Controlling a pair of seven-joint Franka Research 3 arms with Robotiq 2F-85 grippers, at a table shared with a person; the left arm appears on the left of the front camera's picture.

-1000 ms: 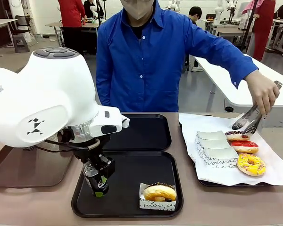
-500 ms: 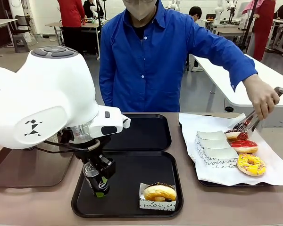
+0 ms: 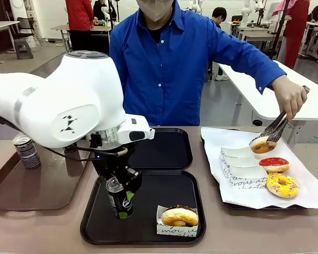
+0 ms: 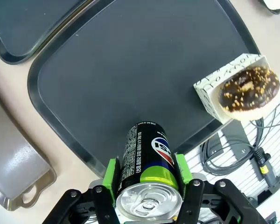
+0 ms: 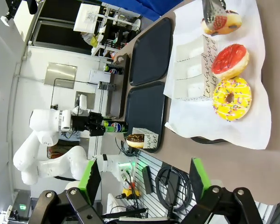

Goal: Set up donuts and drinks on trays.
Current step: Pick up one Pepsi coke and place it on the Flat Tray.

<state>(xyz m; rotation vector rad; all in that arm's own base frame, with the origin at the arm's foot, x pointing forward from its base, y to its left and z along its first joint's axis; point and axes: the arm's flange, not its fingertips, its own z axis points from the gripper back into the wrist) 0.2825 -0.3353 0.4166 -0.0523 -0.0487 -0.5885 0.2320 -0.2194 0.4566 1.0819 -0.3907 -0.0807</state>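
My left gripper point(image 3: 122, 186) is shut on the black drink can with a green base point(image 3: 120, 200), holding it slightly tilted, low over the left part of the near black tray point(image 3: 148, 185). The left wrist view shows the can point(image 4: 147, 163) between the green pads point(image 4: 113, 173), above the tray point(image 4: 130, 79). A chocolate donut in a white printed sleeve point(image 3: 179, 217) lies at that tray's front right corner. The far black tray point(image 3: 164, 151) is bare. A grey patterned can point(image 3: 26, 152) stands at the left. My right gripper point(image 5: 144, 163) is open and holds nothing.
The person's hand holds tongs point(image 3: 275, 127) gripping a donut point(image 3: 262, 144) above the white-paper-lined tray point(image 3: 307, 198). A red donut point(image 3: 274, 164), a yellow donut point(image 3: 282, 185) and white sleeves point(image 3: 241, 168) lie on the paper. The grey can stands on a long brown tray point(image 3: 42, 188).
My left arm has swung right with the black can, uncovering the grey can. The person's tongs have closed on a donut and lifted it off the paper.
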